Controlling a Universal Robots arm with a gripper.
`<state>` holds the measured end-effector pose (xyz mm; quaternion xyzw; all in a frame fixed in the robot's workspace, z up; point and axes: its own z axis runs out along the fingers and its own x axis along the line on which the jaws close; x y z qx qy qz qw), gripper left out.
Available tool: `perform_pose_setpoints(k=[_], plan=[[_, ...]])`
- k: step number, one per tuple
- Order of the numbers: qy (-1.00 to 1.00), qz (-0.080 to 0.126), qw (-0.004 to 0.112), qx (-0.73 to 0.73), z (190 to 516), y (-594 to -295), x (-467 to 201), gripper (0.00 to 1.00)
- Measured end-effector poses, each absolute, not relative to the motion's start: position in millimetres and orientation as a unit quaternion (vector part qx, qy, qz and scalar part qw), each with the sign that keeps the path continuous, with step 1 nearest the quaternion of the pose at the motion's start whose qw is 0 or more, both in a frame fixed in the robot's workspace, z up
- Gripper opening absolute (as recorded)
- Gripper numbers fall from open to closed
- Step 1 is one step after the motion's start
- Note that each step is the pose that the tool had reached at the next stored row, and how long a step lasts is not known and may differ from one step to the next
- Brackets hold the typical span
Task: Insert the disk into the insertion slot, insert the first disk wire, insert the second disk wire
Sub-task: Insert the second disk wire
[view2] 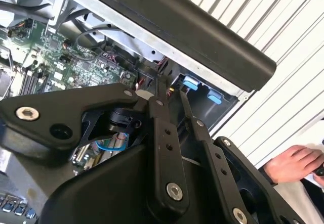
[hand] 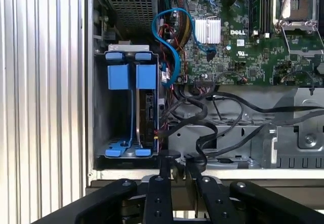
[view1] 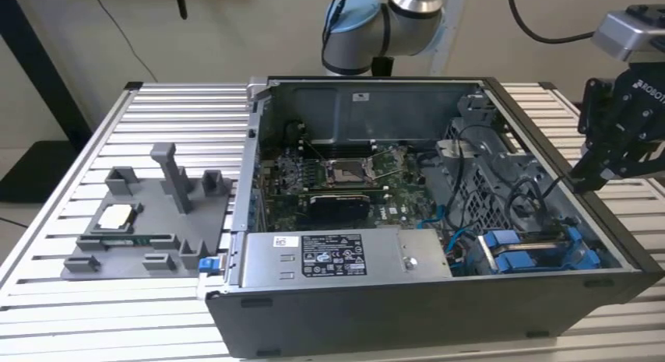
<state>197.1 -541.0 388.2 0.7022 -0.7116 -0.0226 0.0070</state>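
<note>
Counter (view1: pixel 104 319) bears, from the exterior view's left, one grey tray (view1: pixel 135 257), one open computer case (view1: pixel 416 319) whose insertion slot (hand: pixel 100 123) holds the disk (view1: pixel 509 261) among two blue carriers (hand: pixel 119 77), then one tool (view1: pixel 580 183), its two fingers (hand: pixel 164 167) narrowly parted and empty.

The insertion slot (hand: pixel 125 114) inside computer case (view1: pixel 416 315)

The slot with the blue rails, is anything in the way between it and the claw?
Nothing visible blocks it. The claw hangs at the case wall, beside the slot. Black cables bunch next to the slot, not across it.
</note>
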Motion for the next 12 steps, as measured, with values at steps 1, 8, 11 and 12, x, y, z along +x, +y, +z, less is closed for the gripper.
perform_pose_setpoints(k=[1,8,11,12], plan=[[-0.712,-0.023,0.007,0.702,387.2,-541.0,198.1,0.27],[-0.711,-0.035,0.000,0.702,383.1,-541.0,201.6,0.27],[-0.712,-0.039,0.001,0.701,381.3,-541.1,202.2,0.27],[-0.712,-0.040,0.002,0.701,380.8,-541.2,202.3,0.27]])
